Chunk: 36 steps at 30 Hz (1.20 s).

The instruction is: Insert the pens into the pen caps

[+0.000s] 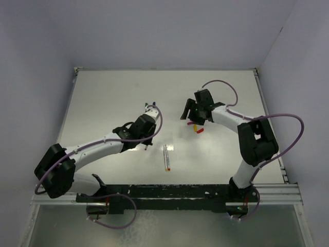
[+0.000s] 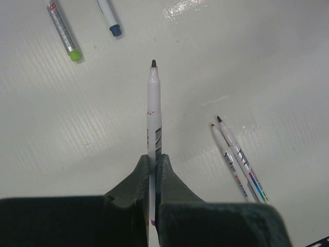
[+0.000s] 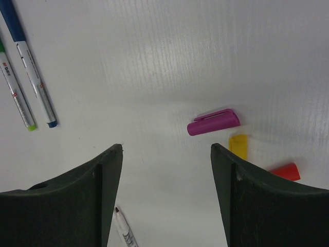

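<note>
- The left gripper (image 2: 155,159) is pinching a thin white marker pen (image 2: 153,103) by its lower barrel. Its jaws are pressing tight on the pen, whose dark tip is pointing out over the white table (image 2: 267,62) with no cap on it.
- The right gripper (image 3: 167,149) is hanging over the table with jaws spread wide, gripping nothing.
- A magenta capsule-shaped plastic cap (image 3: 213,122) is lying loose just ahead of it. A yellow cap (image 3: 238,145) is sitting just beside that one, and a red cap (image 3: 285,171) is lying near both.
- A green-ended pen (image 2: 64,33) and a blue-ended pen (image 2: 109,18) are lying side by side, well apart from the loose caps. In the right wrist view both seem to be wearing matching caps.
- Two bare-tipped pens (image 2: 234,154) are lying side by side, close together.
- Judging from this, two of the five pens are looking finished. Three pens and three caps are waiting, with the held pen likely next.
</note>
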{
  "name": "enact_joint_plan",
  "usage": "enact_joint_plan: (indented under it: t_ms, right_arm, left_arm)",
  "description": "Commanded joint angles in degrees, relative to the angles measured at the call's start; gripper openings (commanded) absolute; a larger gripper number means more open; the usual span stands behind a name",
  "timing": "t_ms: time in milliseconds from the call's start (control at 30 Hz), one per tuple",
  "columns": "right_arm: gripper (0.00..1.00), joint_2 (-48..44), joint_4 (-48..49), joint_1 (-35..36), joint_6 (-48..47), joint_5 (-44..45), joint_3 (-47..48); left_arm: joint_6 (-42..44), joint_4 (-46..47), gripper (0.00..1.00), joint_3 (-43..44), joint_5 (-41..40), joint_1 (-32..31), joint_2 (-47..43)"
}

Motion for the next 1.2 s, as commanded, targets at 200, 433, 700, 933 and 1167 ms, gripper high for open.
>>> enact_joint_plan:
  t_ms: [200, 433, 700, 933, 1167]
  right_arm:
    - [0.71, 1.79, 0.54, 0.10, 1.74, -1.76, 2.70]
    - [0.71, 2.22, -0.85, 0.11, 2.49, -1.20, 2.72]
    - [0.71, 2.53, -3.56, 0.11, 3.08, 1.91, 2.69]
    - [0.71, 3.54, -5.89, 0.11, 2.84, 3.57, 3.68]
    - [0.71, 5.44, -7.63, 0.11, 2.64, 2.32, 4.79]
  left_arm:
    - [2.91, 4.04, 0.00, 0.85, 4.76, 1.31, -0.58]
    - [2.54, 4.81, 0.00, 0.30, 7.13, 3.28, -0.67]
    - [2.84, 6.03, 0.00, 0.17, 9.47, 5.11, -0.12]
    - [3.33, 6.66, 0.00, 0.72, 10.95, 5.72, 0.94]
    - [3.97, 6.33, 0.00, 1.57, 11.78, 6.17, 1.70]
